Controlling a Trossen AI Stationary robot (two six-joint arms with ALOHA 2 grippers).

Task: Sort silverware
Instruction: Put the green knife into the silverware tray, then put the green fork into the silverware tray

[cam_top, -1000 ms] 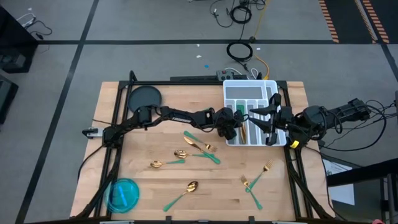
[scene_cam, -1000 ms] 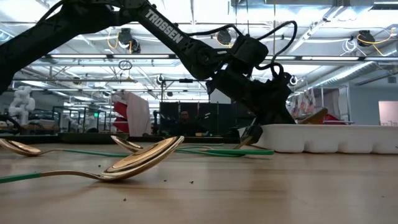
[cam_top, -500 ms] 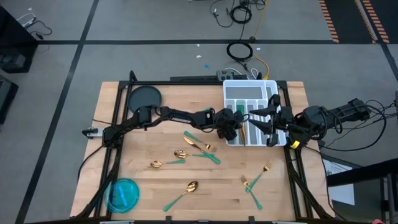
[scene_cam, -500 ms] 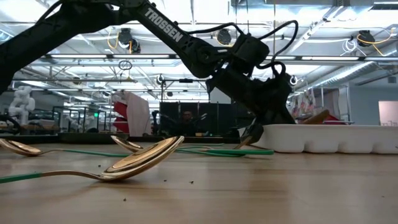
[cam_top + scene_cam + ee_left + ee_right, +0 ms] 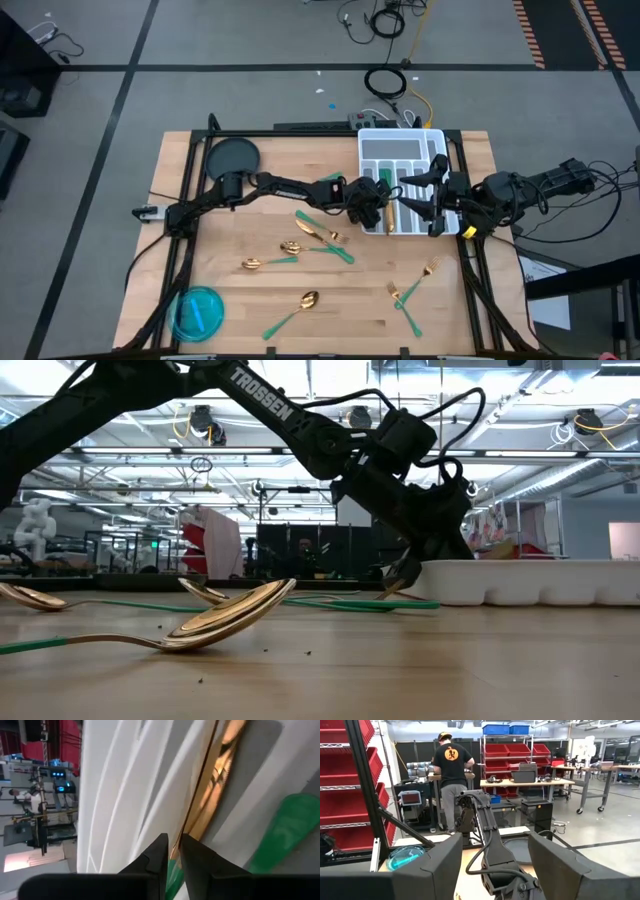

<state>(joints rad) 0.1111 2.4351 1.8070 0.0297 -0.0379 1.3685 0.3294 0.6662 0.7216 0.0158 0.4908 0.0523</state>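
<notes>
In the white tray (image 5: 402,150), a gold-headed, green-handled utensil (image 5: 212,795) lies.

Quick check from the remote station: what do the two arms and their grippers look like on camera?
Both arms are dark, jointed and slim. The left arm carries white TROSSEN lettering and loose black cables looping over its wrist. The right arm has a yellow mark near its wrist and cables trailing off the table. The left gripper has narrow, pointed dark fingers; the right gripper has matching dark ones.

Glossy gold metal silverware (image 5: 316,232) (green plastic-looking handles) on a matt wooden table (image 5: 230,245).
</notes>
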